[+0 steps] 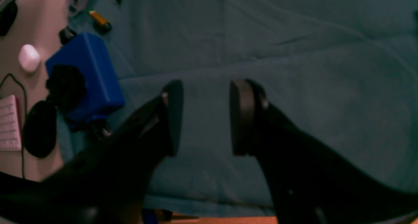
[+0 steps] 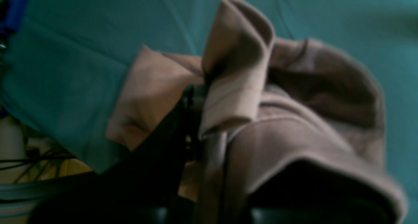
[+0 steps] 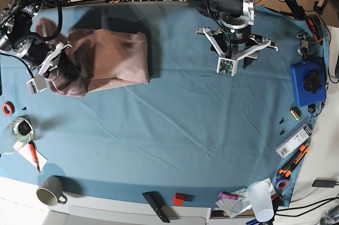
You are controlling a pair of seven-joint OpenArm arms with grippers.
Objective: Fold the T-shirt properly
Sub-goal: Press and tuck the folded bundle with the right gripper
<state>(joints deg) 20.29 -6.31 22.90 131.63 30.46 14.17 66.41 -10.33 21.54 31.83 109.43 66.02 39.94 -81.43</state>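
The pink-beige T-shirt [image 3: 114,55] lies bunched and partly folded at the far left of the teal table cloth [image 3: 185,124]. My right gripper [image 3: 54,69] is at its left edge, shut on a fold of the fabric. In the right wrist view the T-shirt [image 2: 294,126] drapes over the gripper [image 2: 209,129] and hides one finger. My left gripper [image 3: 232,61] hangs over bare cloth at the back centre, well right of the shirt. In the left wrist view the left gripper [image 1: 205,116] is open and empty.
A blue box [image 3: 307,82] stands at the right edge and also shows in the left wrist view [image 1: 88,73]. Small tools [image 3: 294,148] lie at the front right. A mug [image 3: 50,196], a plastic cup [image 3: 260,198] and a black remote [image 3: 156,205] sit along the front edge.
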